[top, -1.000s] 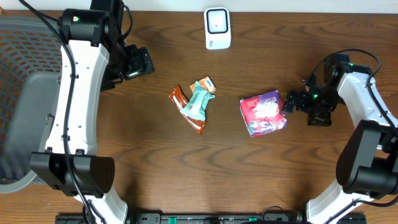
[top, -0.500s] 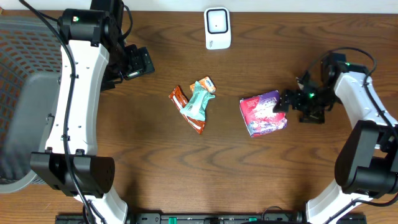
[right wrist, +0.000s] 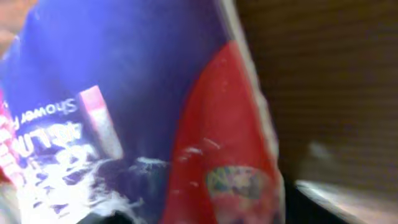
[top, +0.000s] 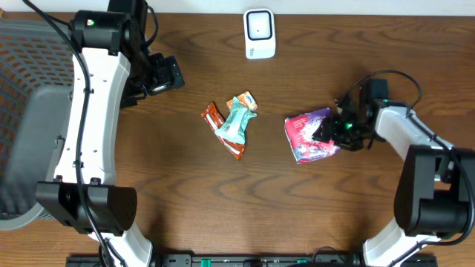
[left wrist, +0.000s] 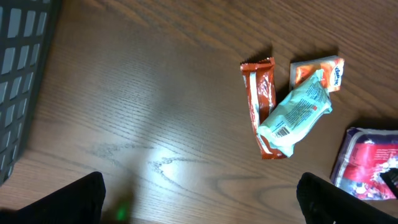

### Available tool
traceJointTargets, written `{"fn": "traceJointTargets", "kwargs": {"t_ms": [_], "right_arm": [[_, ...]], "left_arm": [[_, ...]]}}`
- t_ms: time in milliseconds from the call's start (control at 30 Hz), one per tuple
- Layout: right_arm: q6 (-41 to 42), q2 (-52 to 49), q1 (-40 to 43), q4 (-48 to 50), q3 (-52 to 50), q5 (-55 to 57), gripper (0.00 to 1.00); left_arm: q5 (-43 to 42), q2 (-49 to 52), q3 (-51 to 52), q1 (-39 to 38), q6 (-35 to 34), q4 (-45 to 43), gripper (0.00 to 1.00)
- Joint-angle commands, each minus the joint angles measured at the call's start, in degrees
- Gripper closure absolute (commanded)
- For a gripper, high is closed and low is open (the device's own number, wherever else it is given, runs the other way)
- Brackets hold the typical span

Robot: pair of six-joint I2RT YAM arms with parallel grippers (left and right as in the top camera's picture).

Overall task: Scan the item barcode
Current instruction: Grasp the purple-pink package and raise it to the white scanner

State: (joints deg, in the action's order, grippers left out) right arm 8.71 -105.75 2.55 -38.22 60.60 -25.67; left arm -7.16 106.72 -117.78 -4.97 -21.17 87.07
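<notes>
A purple and red package (top: 306, 138) lies on the table at right. My right gripper (top: 331, 129) has reached over its right edge, and its jaws have closed in on it. The right wrist view is blurred and almost filled by the package (right wrist: 155, 112), which sits between the gripper's (right wrist: 205, 208) dark fingers. A teal pouch (top: 237, 122) with a barcode lies across an orange bar (top: 221, 130) at the middle. The white scanner (top: 260, 33) stands at the back. My left gripper (top: 167, 74) hovers open at back left, holding nothing (left wrist: 199, 202).
A dark mesh basket (top: 22, 89) stands on the table's left side, its corner in the left wrist view (left wrist: 18, 62). That view also shows the teal pouch (left wrist: 295, 115), the orange bar (left wrist: 261, 106) and the package (left wrist: 367, 165) at lower right.
My right gripper has moved left onto the package's right edge and its jaws have closed in. The package has shifted slightly left. The left arm has not moved.
</notes>
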Motion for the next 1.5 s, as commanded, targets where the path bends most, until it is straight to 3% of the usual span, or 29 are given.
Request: {"fn": "traceJointTargets", "kwargs": {"t_ms": [0, 33, 100, 333, 500, 667, 767, 900, 1100, 1300, 1467], "right_arm": [[4.13, -0.33, -4.42, 2.86, -4.0, -4.09, 0.77], [6.03, -0.33, -5.42, 3.15, -3.89, -4.15, 0.88], [9.79, -0.31, -7.28, 3.45, -2.67, -5.84, 0.99], [20.83, -0.31, -9.18, 3.85, 13.38, -13.46, 0.99], [32.83, -0.31, -9.75, 17.14, 22.77, -6.23, 0.99], [42.03, -0.81, -11.87, 28.04, 22.86, 6.91, 0.99], [42.51, -2.54, -13.75, 34.16, 22.86, 11.45, 0.99], [44.72, -7.85, -16.7, 45.88, 22.86, 13.84, 0.99], [56.78, -18.14, -17.35, 59.34, 23.43, 13.79, 0.99], [49.29, -19.54, -16.52, 61.31, 25.16, 12.35, 0.99], [44.68, -14.25, -13.42, 53.79, 28.46, 10.32, 0.99]], "left_arm": [[0.35, 0.5, -0.11, 0.2, -0.09, 0.31, 0.02], [0.35, 0.5, -0.11, 0.2, -0.09, 0.28, 0.02], [0.35, 0.5, -0.11, 0.2, -0.09, 0.31, 0.02], [0.35, 0.5, -0.11, 0.2, -0.09, 0.31, 0.02], [0.35, 0.5, -0.11, 0.2, -0.09, 0.31, 0.02], [0.35, 0.5, -0.11, 0.2, -0.09, 0.31, 0.02], [0.35, 0.5, -0.11, 0.2, -0.09, 0.31, 0.02], [0.35, 0.5, -0.11, 0.2, -0.09, 0.28, 0.02], [0.35, 0.5, -0.11, 0.2, -0.09, 0.31, 0.02], [0.35, 0.5, -0.11, 0.2, -0.09, 0.31, 0.02], [0.35, 0.5, -0.11, 0.2, -0.09, 0.31, 0.02]]}}
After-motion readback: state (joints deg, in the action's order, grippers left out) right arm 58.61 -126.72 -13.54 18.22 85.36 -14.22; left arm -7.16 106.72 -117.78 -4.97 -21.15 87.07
